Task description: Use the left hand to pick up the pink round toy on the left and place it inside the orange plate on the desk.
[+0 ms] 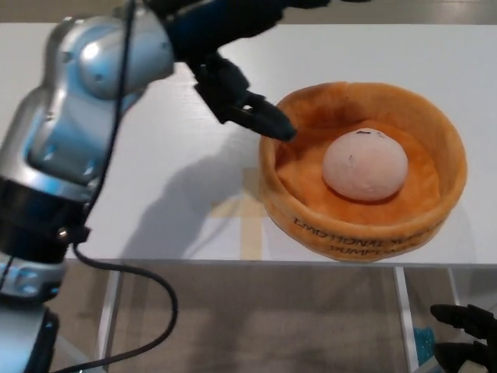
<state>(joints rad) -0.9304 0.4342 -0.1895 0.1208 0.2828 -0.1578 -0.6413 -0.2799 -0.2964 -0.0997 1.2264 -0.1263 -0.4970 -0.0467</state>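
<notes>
The pink round toy lies inside the orange plush plate on the white desk, right of centre. My left hand hangs above the desk just left of the plate's rim, open, with its black fingers spread and nothing in them. It is clear of the toy. Only the fingertips of my right hand show at the bottom right corner, below the desk edge.
The white desk has tan tape marks by the plate's left side. A black cable loops down from my left arm past the desk's front edge. Below the edge is a grey floor.
</notes>
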